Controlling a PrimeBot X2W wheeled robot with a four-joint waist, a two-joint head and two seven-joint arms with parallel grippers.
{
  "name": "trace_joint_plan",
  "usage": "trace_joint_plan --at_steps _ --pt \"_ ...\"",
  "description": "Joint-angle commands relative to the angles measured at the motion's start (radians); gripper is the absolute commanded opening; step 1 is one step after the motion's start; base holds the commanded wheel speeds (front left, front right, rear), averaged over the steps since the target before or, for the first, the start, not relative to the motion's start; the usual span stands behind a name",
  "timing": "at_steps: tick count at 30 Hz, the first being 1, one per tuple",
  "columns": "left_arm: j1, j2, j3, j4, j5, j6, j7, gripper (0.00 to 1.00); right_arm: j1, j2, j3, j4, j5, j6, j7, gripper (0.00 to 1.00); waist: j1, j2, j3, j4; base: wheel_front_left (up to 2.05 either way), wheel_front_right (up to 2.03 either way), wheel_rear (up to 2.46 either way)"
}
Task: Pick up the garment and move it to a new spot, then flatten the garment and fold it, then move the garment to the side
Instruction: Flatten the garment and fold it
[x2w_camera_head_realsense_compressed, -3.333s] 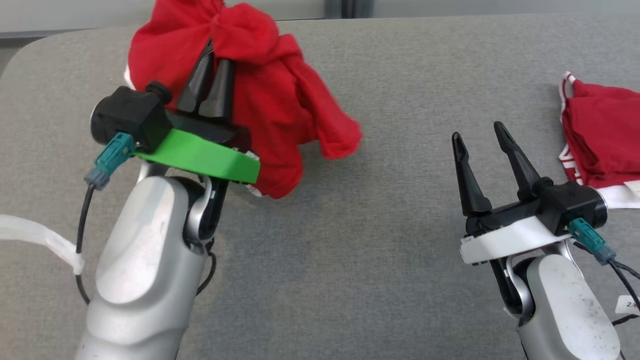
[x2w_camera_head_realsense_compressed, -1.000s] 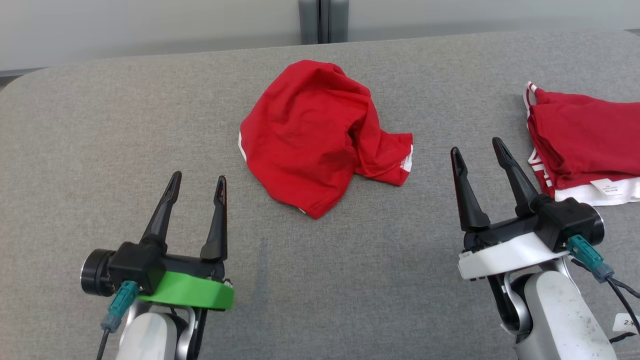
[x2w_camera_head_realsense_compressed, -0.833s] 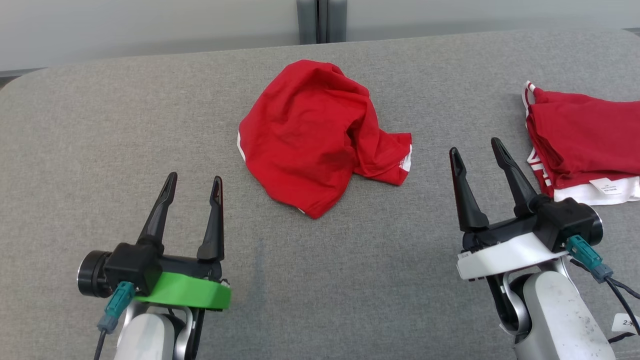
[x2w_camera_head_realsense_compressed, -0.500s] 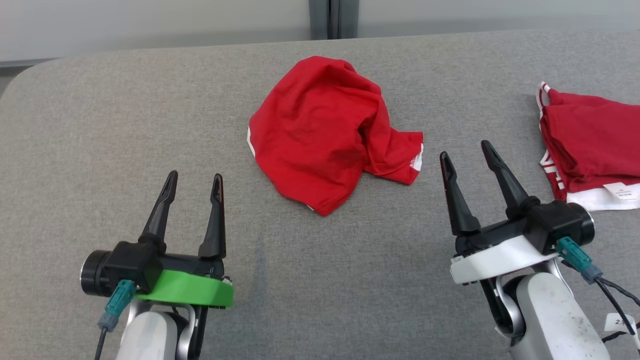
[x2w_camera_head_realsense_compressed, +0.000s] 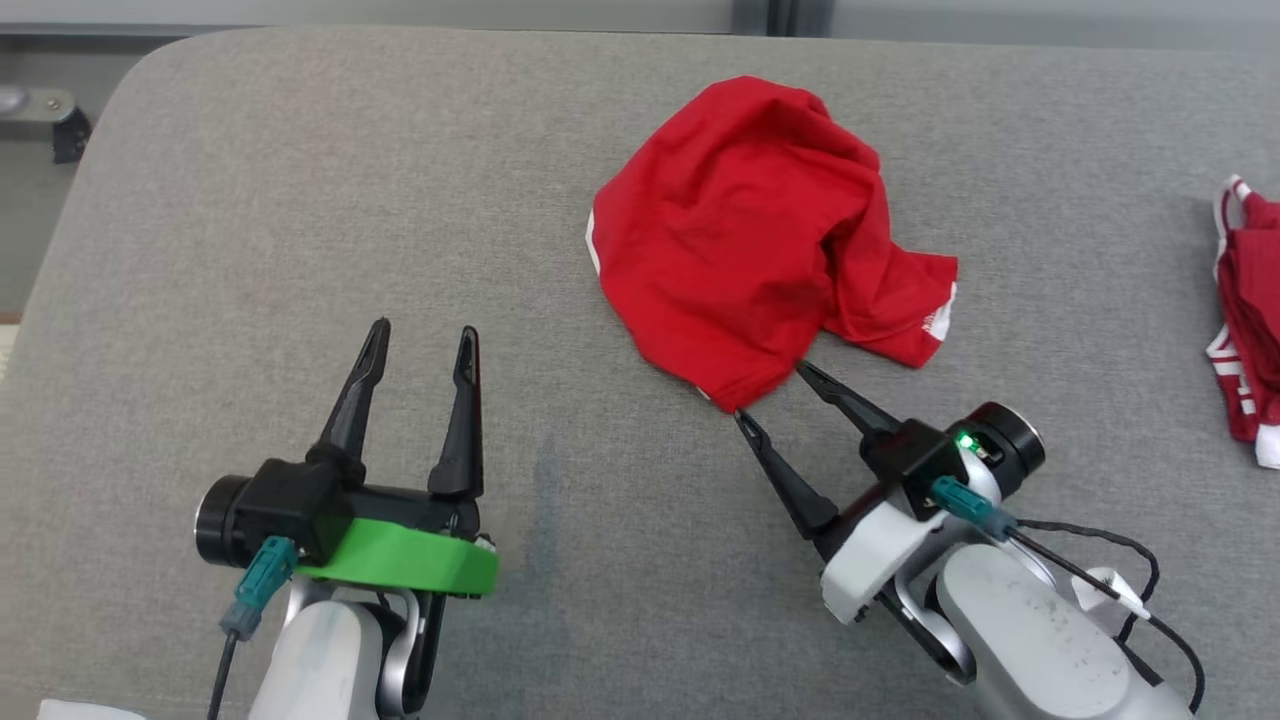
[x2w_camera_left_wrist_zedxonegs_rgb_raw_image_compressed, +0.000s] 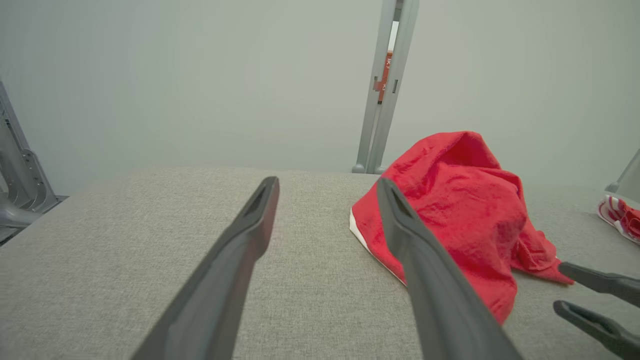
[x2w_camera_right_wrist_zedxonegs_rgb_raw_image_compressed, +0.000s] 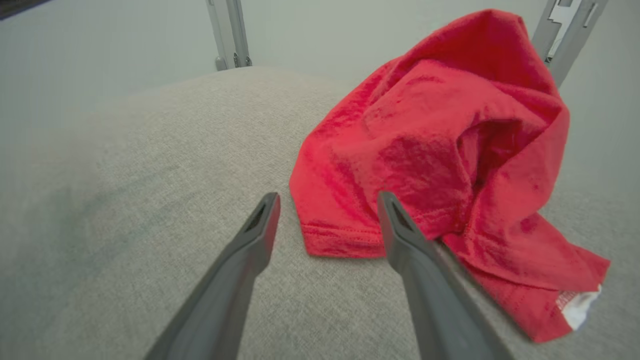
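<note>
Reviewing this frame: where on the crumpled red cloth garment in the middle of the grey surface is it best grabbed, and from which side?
Probably the stitched hem corner of the crumpled red cloth garment, approached from the robot's side. It lies flat and points toward the right claw, whose open fingers stand either side of it.

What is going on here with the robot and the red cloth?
A two-armed robot works on a crumpled red garment lying on the grey padded table. Its right gripper is open, fingertips at the garment's near edge, nothing gripped. The left gripper is open too and hovers apart from it. Another red garment lies at the far right.
</note>
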Motion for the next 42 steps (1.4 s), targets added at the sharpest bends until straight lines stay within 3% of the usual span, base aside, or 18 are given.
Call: trace_joint_plan --at_steps 1,9,17,18,19,24,29,42 --pt "-0.016 0.001 -0.008 0.002 -0.007 0.004 0.0 1.0 -0.03 -0.016 0.021 0.033 0.008 -0.001 -0.003 1.0 0.0001 0.0 0.03 0.053 0.0 0.0 0.0" --pt "-0.023 0.001 -0.041 0.006 -0.03 0.018 0.0 1.0 -0.146 -0.028 0.101 0.25 0.048 -0.001 -0.003 1.0 0.0001 0.0 0.051 0.136 0.0 0.0 0.0" --pt "-0.01 0.001 -0.043 0.008 -0.029 0.027 0.0 1.0 -0.198 0.003 0.097 0.407 0.084 -0.001 0.0 1.0 0.0001 0.0 0.048 0.147 0.0 0.0 0.0" --pt "-0.009 0.001 -0.042 0.008 -0.027 0.027 0.0 1.0 -0.203 0.008 0.093 0.42 0.088 -0.001 0.0 0.25 0.0001 0.0 0.046 0.143 0.0 0.0 0.0" --pt "-0.009 0.001 -0.041 0.009 -0.023 0.025 0.0 1.0 -0.208 0.011 0.09 0.423 0.09 -0.001 0.0 0.0 0.0001 0.0 0.044 0.138 0.0 0.0 0.0" --pt "-0.008 0.001 -0.026 0.011 -0.011 0.021 0.0 1.0 -0.214 0.022 0.08 0.395 0.094 -0.001 -0.001 0.0 0.0001 0.0 0.029 0.092 0.0 0.0 0.0" --pt "-0.002 0.001 -0.006 0.016 0.0 0.012 0.0 1.0 -0.18 -0.011 0.043 0.316 0.106 -0.001 -0.002 0.0 0.0001 0.0 0.01 0.025 0.0 0.0 0.0" --pt "-0.012 0.002 0.018 0.023 0.021 -0.001 0.0 1.0 0.01 -0.245 -0.073 0.136 0.243 -0.001 0.021 0.0 0.0001 0.0 0.007 -0.136 0.0 0.0 0.0"
